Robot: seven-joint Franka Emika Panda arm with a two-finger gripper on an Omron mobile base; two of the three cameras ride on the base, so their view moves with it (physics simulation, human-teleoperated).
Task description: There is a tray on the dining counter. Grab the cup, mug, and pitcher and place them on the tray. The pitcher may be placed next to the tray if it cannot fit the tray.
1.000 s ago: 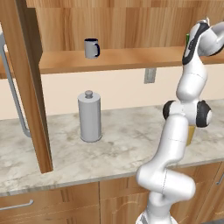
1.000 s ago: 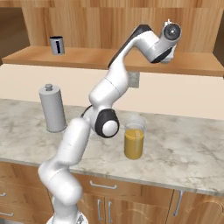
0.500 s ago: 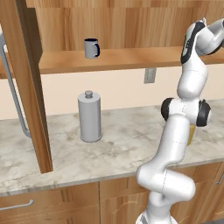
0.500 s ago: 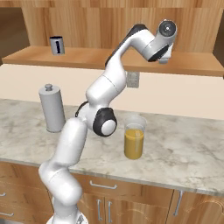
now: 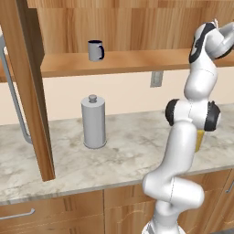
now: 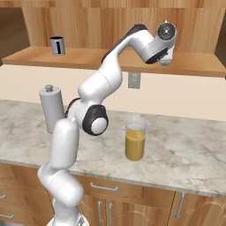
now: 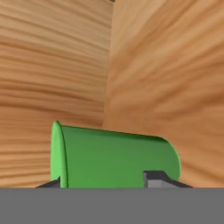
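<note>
Up on the wooden shelf (image 6: 110,62), arm reaches high w/ gripper (image 6: 165,59) at the shelf's right end. Hand cam: green cup (image 7: 116,157) sits at the two finger tips (image 7: 155,178), left tip in its mouth, right tip outside over its side, wood panels behind. Cup appears sideways there, cam likely rolled. Cannot tell whether fingers actually press on cup; contact not visible. Mug (image 5: 95,50) stands upright on same shelf, far left, well apart from gripper. Pitcher (image 6: 135,138) w/ orange liquid stands on marbled counter (image 6: 185,145) below, near arm's elbow, untouched. Grey metal canister (image 5: 93,121) w/ knob also on counter, left of arm, upright. Wall outlet (image 6: 134,80) on backsplash under shelf.
</note>
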